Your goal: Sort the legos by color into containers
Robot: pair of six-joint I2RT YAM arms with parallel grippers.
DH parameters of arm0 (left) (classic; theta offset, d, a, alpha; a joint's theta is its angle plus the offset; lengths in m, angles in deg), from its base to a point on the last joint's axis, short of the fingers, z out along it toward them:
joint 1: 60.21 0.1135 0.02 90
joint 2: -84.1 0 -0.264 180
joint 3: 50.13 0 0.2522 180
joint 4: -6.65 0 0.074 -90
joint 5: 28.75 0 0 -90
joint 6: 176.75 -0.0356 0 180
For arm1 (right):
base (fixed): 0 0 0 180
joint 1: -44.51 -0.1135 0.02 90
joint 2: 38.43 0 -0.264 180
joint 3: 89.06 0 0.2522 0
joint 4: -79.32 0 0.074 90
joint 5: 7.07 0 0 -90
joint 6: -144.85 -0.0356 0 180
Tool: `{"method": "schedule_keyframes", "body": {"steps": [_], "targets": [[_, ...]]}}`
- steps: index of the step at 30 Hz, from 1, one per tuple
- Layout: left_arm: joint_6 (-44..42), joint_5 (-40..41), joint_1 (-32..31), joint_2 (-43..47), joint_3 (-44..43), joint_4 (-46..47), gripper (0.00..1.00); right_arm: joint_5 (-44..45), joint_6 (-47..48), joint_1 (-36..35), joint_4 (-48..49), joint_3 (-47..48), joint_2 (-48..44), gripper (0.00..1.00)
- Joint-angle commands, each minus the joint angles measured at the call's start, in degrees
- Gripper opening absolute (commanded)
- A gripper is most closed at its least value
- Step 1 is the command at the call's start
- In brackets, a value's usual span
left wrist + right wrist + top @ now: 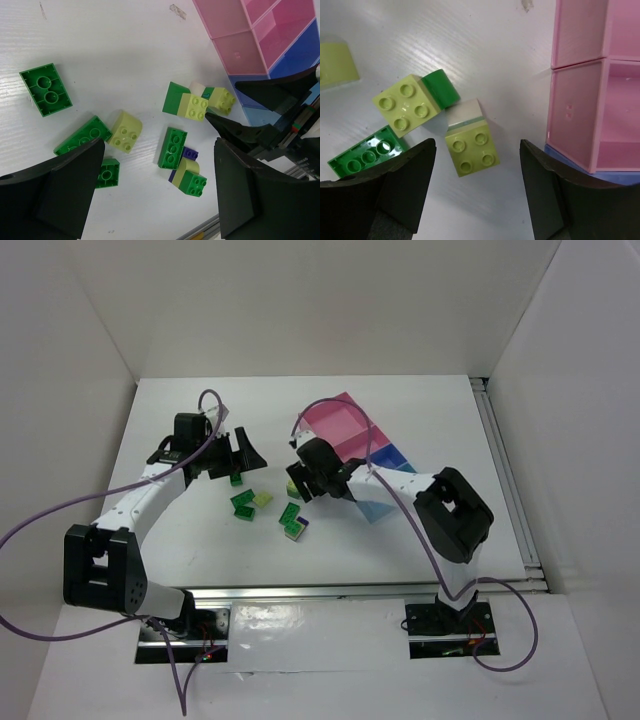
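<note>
Picking is the step in hand. The right gripper hangs with jaws spread wide over a pale yellow-green brick that lies studs-up on the table just left of the pink tray; it grips nothing. The left gripper is likewise released above the scattered legos, which lie between the arms, left of the containers. Next, I judge, the right arm must drop, straddle that brick squarely and close without nudging the neighbouring stack.

Cut off at edge: pale brick; dark green brick partly under right fingers; blue tray apparently mostly hidden
</note>
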Motion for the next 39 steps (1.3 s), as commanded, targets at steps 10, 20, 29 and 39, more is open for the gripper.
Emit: {"method": "schedule_keyframes", "body": {"steps": [10, 20, 29, 39], "targets": [[-0.97, -1.99, 0.29, -0.86, -0.51, 0.98, 0.92, -1.67, 1.42, 1.09, 1.94, 4.49, 2.49, 0.54], [-0.97, -2.51, 0.29, -1.38, -0.51, 0.98, 0.94, -1.50, 0.89, 1.09, 0.27, 5.02, 2.49, 0.48], [-1.58, -6.97, 0.29, 1.07, -1.57, 0.45, 1.00, -1.93, -1.74, 1.61, -3.42, 5.02, -4.97, 0.26], [-4.40, -36.74, -0.24, 4.07, 0.53, 12.91, 1.00, -36.80, -7.53, 15.22, -0.80, -3.23, -24.05, 0.26]]}}
